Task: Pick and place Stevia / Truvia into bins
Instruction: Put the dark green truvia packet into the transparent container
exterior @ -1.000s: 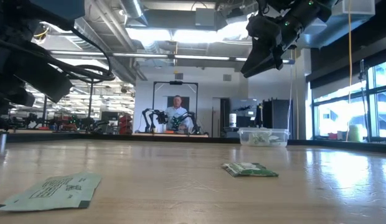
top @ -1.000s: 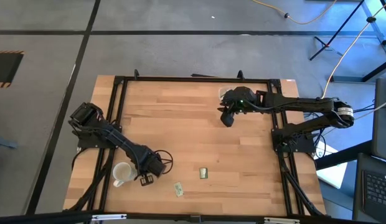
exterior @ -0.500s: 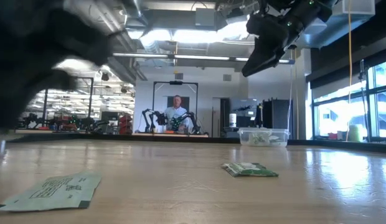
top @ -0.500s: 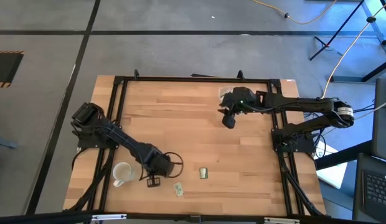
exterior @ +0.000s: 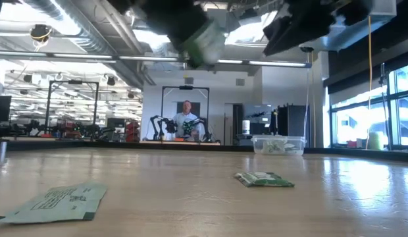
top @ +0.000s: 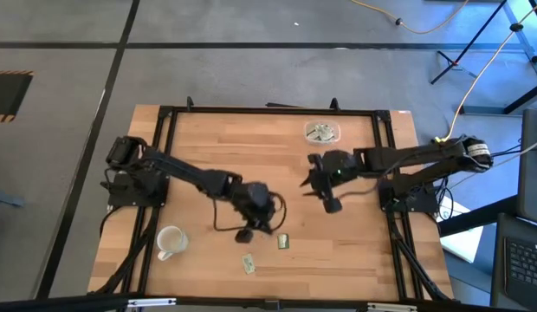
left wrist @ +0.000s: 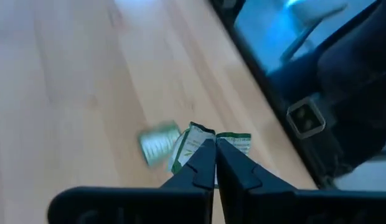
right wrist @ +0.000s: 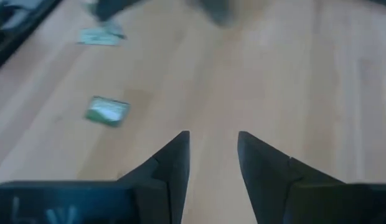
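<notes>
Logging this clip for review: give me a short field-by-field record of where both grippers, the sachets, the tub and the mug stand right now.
left gripper: shut on a sachet, raised over mid-table
right gripper: open, empty, over the table's right half
loose sachets: two on the wood near the front edge
clear tub: far edge, sachets already inside
white mug: front left, away from both grippers

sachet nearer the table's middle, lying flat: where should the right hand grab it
Probably across its short width, from straight above, with the right hand open. The sachet lies flat and thin on the table, so a sideways approach finds no edge to pinch.
</notes>
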